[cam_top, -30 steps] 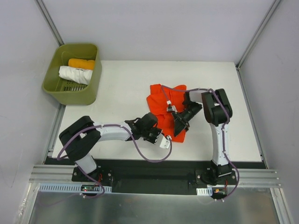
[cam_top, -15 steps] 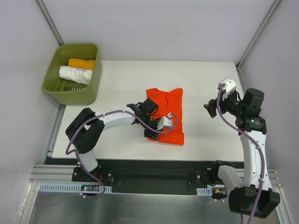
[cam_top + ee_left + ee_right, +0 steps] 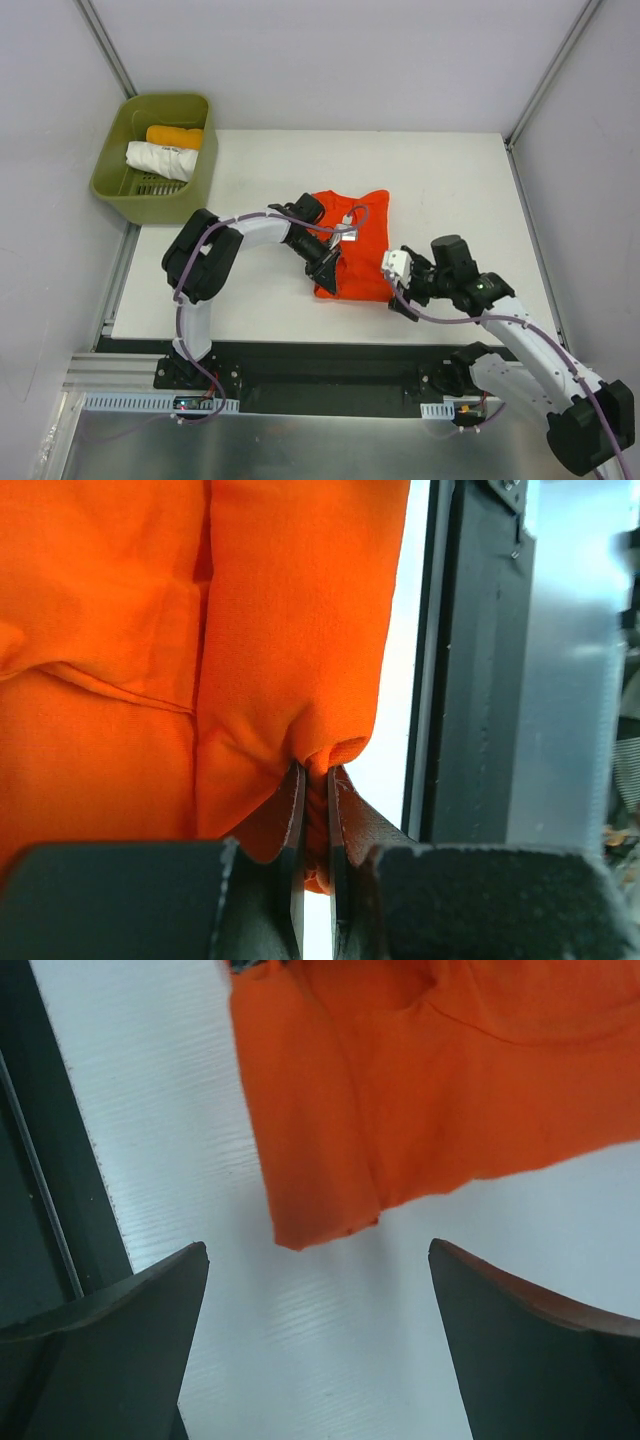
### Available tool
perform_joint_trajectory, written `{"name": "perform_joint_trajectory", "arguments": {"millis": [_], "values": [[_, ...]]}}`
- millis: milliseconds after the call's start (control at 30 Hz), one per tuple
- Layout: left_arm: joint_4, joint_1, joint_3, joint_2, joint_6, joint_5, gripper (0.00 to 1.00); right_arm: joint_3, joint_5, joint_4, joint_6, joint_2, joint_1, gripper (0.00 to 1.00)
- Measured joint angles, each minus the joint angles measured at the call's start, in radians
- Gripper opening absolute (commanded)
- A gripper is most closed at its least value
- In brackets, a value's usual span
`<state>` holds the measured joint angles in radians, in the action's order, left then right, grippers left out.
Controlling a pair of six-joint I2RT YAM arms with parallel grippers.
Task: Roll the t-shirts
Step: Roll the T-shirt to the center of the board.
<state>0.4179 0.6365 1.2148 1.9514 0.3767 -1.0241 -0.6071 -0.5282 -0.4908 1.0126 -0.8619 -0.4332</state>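
**A:** What is the cloth like where you've gripped it?

**B:** Your t-shirt (image 3: 358, 238) is thin, soft, bright red-orange cloth, folded into a rough rectangle with loose creases. It lies mid-table on the white table (image 3: 450, 190), whose top looks finely ribbed in the right wrist view.

**A:** Which way does it run?

**B:** Its long axis goes from the near edge toward the far edge, slightly tilted. You cannot tell which end holds the neck.

**A:** And the jaws?

**B:** Your left gripper (image 3: 315, 780) is pinched tight on the bunched near-left corner. Your right gripper (image 3: 318, 1250) stands wide apart, holding nothing, just off the near-right corner. At far left, an olive slotted basket (image 3: 110, 186) holds a white roll (image 3: 160, 160) and a yellow-orange roll (image 3: 175, 136).
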Motion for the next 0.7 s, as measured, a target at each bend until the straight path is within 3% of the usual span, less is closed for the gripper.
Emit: {"name": "perform_joint_trajectory", "arguments": {"millis": [233, 467, 600, 700], "values": [[0.010, -0.023, 0.042, 0.065, -0.055, -0.076, 0.00, 0.023, 0.071, 0.077, 0.079, -0.094, -0.185, 0.96], [0.009, -0.042, 0.045, 0.075, -0.075, -0.110, 0.00, 0.026, 0.112, 0.174, 0.108, -0.246, -0.220, 0.99], [0.009, -0.063, 0.045, 0.076, -0.080, -0.129, 0.00, 0.026, 0.126, 0.236, 0.117, -0.313, -0.223, 0.89], [0.010, -0.076, 0.045, 0.076, -0.084, -0.143, 0.00, 0.026, 0.133, 0.273, 0.122, -0.359, -0.228, 0.75]]}}
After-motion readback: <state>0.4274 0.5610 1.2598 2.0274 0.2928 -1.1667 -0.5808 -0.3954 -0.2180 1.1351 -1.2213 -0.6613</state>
